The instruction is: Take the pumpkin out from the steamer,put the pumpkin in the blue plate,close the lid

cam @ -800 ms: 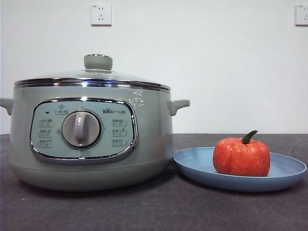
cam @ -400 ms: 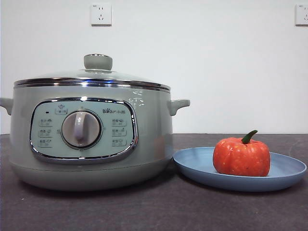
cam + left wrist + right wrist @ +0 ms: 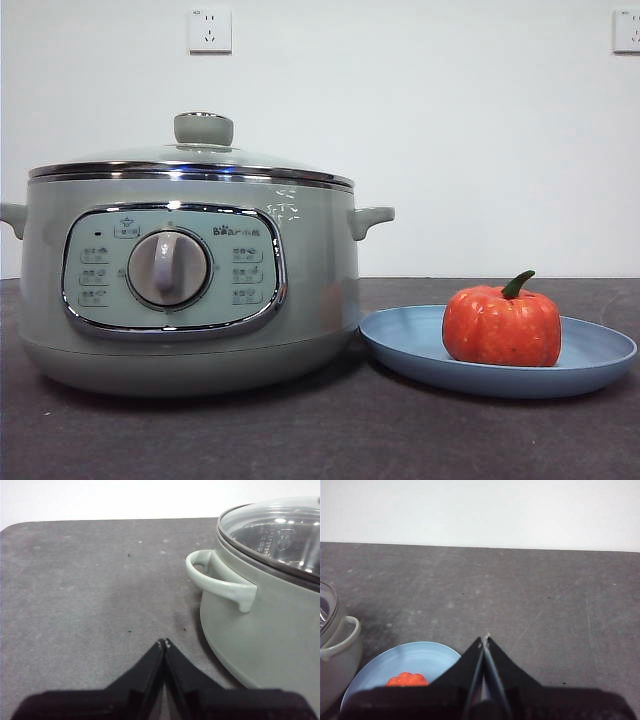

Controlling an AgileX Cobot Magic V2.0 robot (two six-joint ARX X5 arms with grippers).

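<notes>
The sage-green steamer point(image 3: 190, 290) stands at the left of the front view with its glass lid point(image 3: 195, 160) seated on the rim. To its right the orange-red pumpkin point(image 3: 502, 325) sits upright in the blue plate point(image 3: 400, 345). My left gripper point(image 3: 164, 643) is shut and empty, held above the table beside the steamer's side handle point(image 3: 220, 582). The right gripper point(image 3: 485, 639) is also shut with nothing in it, raised above the table next to the blue plate point(image 3: 415, 660), where the pumpkin point(image 3: 406, 679) shows partly. Neither arm appears in the front view.
A dark grey mat point(image 3: 330, 430) covers the table. Two wall sockets point(image 3: 210, 30) sit on the white wall behind. In the right wrist view the steamer's other handle point(image 3: 342, 640) lies close to the plate.
</notes>
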